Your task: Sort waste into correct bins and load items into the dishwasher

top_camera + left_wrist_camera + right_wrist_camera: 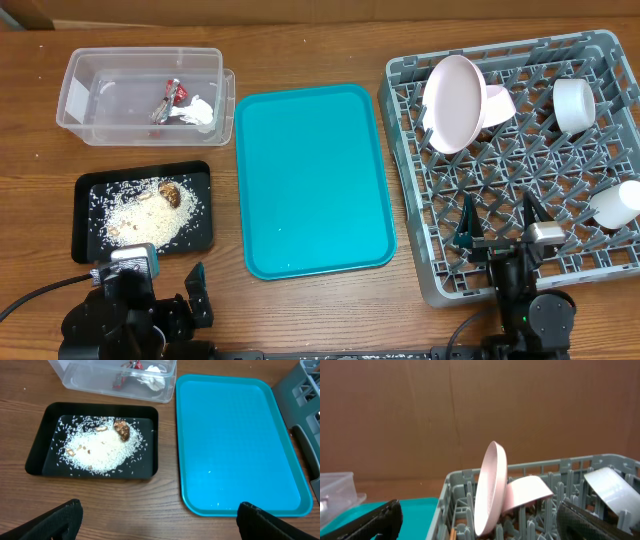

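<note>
The clear tub (80,100) holds the red-and-white wrapper (170,98) and white tissue (202,110). Rice (140,215) and a brown scrap (171,193) lie in the black tray (203,238). In the grey dish rack (520,47) the pinkish plate (452,103) stands on edge with a bowl (497,103) leaning behind it, beside a second bowl (574,104) and a white cup (615,205). My left gripper (159,507) is open over bare wood below the black tray (40,445). My right gripper (498,228) is open over the rack's near part, facing the plate (487,490). The chopsticks are not clearly visible.
A bare teal serving tray (312,180) lies between the bins and the rack. The rack's upright pegs (560,490) rise close in front of my right fingers. The tub (90,380) stands just behind the black tray.
</note>
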`<state>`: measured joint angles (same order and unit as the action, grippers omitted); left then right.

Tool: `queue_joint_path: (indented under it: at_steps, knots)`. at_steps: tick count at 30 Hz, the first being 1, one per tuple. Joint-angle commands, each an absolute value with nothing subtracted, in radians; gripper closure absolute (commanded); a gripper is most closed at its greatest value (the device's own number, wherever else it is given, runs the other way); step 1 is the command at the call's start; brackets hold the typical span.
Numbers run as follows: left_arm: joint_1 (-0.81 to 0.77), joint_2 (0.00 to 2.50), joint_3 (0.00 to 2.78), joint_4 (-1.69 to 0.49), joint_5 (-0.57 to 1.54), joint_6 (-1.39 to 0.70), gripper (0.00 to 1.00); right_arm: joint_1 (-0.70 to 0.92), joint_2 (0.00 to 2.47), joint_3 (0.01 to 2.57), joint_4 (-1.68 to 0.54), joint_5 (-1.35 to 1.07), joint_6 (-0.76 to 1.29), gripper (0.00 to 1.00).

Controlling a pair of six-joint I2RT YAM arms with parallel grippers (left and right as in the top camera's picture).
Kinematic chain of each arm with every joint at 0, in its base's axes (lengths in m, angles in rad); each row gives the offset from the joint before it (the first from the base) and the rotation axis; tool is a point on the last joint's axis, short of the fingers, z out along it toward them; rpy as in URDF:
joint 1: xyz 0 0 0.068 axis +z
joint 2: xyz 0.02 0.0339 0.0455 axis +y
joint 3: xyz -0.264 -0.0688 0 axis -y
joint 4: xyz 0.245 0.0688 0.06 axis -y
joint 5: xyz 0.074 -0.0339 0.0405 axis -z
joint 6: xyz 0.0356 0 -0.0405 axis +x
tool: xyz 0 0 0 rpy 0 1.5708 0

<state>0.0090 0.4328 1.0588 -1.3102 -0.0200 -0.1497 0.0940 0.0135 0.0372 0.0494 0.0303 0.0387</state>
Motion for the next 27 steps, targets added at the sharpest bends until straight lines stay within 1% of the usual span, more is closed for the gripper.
queue_joint_path:
  at_steps: [1,5,7,27]
  knots:
    - [0.012,0.425,1.057,-1.307,-0.029,-0.146,0.00,0.082,0.002,0.008,0.064,0.026,-0.037,0.00]
    - [0.012,0.425,1.057,-1.307,-0.029,-0.146,0.00,0.081,0.002,0.008,0.014,0.001,-0.139,0.00]
    - [0.012,0.425,1.057,-1.307,-0.029,-0.146,0.00,0.081,0.002,0.008,-0.088,-0.026,-0.138,0.00]
    - [0.012,0.425,1.057,-1.307,-0.029,-0.146,0.00,0.081,0.003,0.008,-0.081,-0.028,-0.124,0.00]
